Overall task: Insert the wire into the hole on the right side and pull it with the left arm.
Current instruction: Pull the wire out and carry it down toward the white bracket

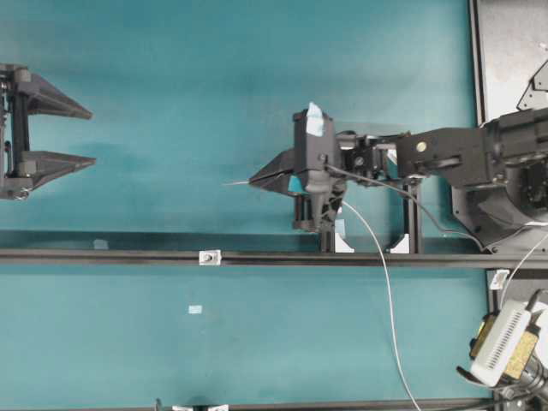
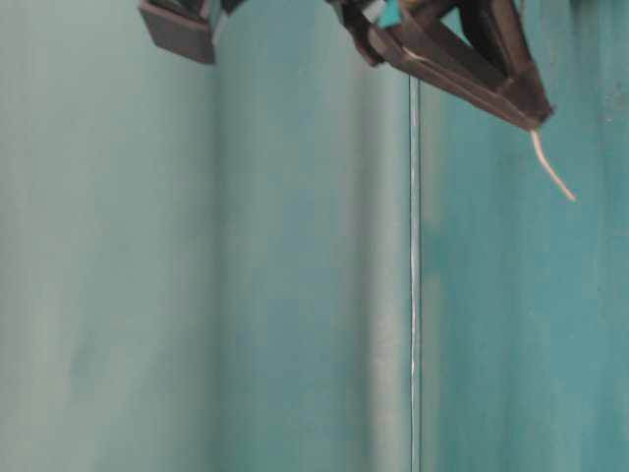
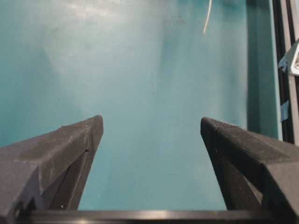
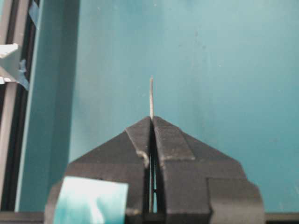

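We read no legible writing. The right gripper (image 1: 254, 181) pinches the wire (image 1: 235, 182) near mid-table; its short free end points left, lengthwise along the rail (image 1: 103, 255). The left gripper (image 1: 90, 135) waits far left, fingers spread.

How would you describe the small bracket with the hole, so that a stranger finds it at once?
Find the long black rail that crosses the teal table from side to side in the overhead view. On it, left of the middle, sits the small silver-white square bracket with a dark hole at its centre. The pale tape scrap below lies flat on the table, off the rail, and has no hole.
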Robot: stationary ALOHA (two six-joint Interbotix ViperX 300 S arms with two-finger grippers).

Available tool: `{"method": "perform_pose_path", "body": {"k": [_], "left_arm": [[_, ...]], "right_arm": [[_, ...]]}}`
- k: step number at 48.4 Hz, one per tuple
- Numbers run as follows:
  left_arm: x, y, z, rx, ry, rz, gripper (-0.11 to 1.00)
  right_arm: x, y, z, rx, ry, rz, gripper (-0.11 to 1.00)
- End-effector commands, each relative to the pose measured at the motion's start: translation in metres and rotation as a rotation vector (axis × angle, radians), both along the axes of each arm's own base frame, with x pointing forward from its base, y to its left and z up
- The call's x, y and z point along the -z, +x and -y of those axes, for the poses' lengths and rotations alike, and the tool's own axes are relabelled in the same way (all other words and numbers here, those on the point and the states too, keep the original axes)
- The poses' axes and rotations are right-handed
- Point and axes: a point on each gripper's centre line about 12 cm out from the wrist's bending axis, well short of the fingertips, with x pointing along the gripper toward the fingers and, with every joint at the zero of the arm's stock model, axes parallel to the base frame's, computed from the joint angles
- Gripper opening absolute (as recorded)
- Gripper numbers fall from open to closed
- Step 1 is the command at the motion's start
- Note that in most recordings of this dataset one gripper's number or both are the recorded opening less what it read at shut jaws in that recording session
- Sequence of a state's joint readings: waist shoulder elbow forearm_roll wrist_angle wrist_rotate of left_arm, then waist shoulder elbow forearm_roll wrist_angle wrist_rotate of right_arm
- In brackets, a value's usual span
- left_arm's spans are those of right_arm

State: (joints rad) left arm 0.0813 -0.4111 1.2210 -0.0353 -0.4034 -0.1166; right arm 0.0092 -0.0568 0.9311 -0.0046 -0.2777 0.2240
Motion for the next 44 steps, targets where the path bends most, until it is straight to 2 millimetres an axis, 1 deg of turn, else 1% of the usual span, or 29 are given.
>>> {"method": "perform_pose_path", "body": {"k": [1, 7, 12, 18, 24, 29, 36, 44], "left_arm": [[-0.002, 0.004, 0.004, 0.016, -0.002, 0.016, 0.51], [0.007, 0.014, 0.012, 0.046, -0.003, 0.016, 0.51], [0.016, 0.027, 0.016, 0.059, -0.006, 0.023, 0.52], [0.027, 0.042, 0.017, 0.057, -0.019, 0.036, 0.52], [0.040, 0.053, 0.018, 0.054, -0.032, 0.048, 0.52], [0.046, 0.060, 0.023, 0.065, -0.034, 0.059, 0.52], [0.048, 0.065, 0.033, 0.095, -0.037, 0.078, 0.52], [0.045, 0.070, 0.047, 0.127, -0.067, 0.118, 0.52]], "right_arm": [[-0.014, -0.001, -0.001, -0.002, 0.001, 0.044, -0.05], [-0.017, -0.006, -0.002, -0.006, 0.003, 0.055, -0.05], [-0.022, -0.008, -0.005, -0.011, 0.008, 0.064, -0.05], [-0.027, -0.010, -0.015, -0.028, 0.031, 0.080, -0.05], [-0.028, -0.016, -0.027, -0.058, 0.048, 0.083, -0.05], [-0.028, -0.021, -0.037, -0.087, 0.058, 0.108, -0.05], [-0.029, -0.028, -0.047, -0.105, 0.082, 0.178, -0.05], [-0.030, -0.037, -0.056, -0.120, 0.113, 0.260, -0.05]]}}
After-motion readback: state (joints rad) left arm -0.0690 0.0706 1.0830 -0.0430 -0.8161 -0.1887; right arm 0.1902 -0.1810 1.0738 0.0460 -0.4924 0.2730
